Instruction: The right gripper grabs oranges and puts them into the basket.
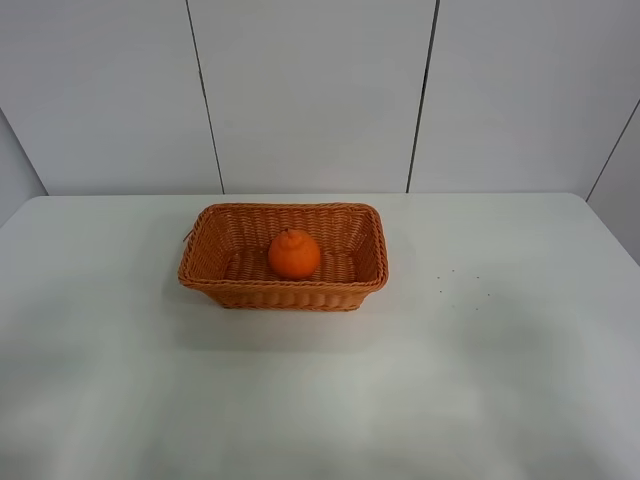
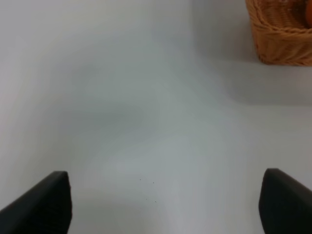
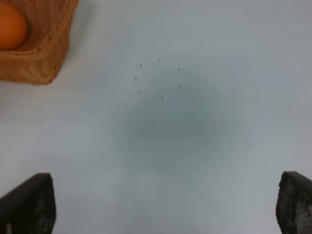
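The orange [image 1: 294,254] with its knob top sits inside the woven wicker basket [image 1: 360,285] at the middle of the white table. Neither arm shows in the exterior high view. In the right wrist view the right gripper [image 3: 165,207] is open and empty above bare table, with its dark fingers [image 3: 29,204] far apart; the basket's corner [image 3: 44,63] and the orange [image 3: 10,27] show at the picture's edge. In the left wrist view the left gripper [image 2: 165,202] is open and empty, and the basket's corner [image 2: 282,39] shows far from it.
The white table [image 1: 500,380] reaches a paneled white wall at the back. Several tiny dark specks [image 1: 455,280] mark the table right of the basket; they also show in the right wrist view [image 3: 158,78].
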You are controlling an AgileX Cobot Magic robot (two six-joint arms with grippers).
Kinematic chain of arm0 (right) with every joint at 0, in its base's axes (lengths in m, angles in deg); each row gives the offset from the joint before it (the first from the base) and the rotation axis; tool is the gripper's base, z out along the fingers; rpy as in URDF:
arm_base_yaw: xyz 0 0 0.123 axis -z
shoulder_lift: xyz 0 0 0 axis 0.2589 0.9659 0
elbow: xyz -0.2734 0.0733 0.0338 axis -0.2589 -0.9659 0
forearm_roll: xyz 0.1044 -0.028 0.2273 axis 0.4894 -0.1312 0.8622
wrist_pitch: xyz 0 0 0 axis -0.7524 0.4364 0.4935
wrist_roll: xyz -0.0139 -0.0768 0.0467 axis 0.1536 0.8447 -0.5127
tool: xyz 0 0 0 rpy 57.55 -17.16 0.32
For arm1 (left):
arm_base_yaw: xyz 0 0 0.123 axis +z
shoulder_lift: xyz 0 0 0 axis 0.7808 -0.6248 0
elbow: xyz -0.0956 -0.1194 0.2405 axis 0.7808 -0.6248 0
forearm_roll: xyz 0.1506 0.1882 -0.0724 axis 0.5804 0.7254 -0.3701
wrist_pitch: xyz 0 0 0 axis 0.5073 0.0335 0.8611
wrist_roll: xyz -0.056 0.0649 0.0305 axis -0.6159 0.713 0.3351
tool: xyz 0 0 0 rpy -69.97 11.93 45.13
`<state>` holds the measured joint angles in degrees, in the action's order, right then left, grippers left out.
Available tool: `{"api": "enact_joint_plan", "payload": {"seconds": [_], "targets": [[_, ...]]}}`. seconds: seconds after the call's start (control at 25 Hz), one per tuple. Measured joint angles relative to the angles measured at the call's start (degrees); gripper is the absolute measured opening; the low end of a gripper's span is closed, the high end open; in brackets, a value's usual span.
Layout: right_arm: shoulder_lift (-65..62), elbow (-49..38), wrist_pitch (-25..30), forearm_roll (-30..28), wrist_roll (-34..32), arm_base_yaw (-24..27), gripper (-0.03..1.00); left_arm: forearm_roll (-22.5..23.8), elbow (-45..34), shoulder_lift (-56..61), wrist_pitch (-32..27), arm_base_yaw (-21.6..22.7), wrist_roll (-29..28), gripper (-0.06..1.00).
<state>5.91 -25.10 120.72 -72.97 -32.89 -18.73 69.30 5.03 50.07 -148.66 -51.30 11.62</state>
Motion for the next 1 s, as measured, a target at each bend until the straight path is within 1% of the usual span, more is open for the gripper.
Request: {"api": "enact_joint_plan", "payload": {"seconds": [0.12, 0.28, 1.0], "targets": [[-0.32, 0.00, 0.00, 0.30, 0.00, 1.17, 0.69, 0.00, 0.00, 0.00, 0.00, 0.00, 0.00, 0.88], [-4.15, -0.07, -0.03, 0.34, 0.00, 3.63, 0.69, 0.00, 0.00, 0.00, 0.00, 0.00, 0.00, 0.88], [-5.22, -0.07, -0.38, 0.57, 0.00, 3.36, 0.69, 0.00, 0.00, 0.00, 0.00, 0.00, 0.00, 0.88]]}}
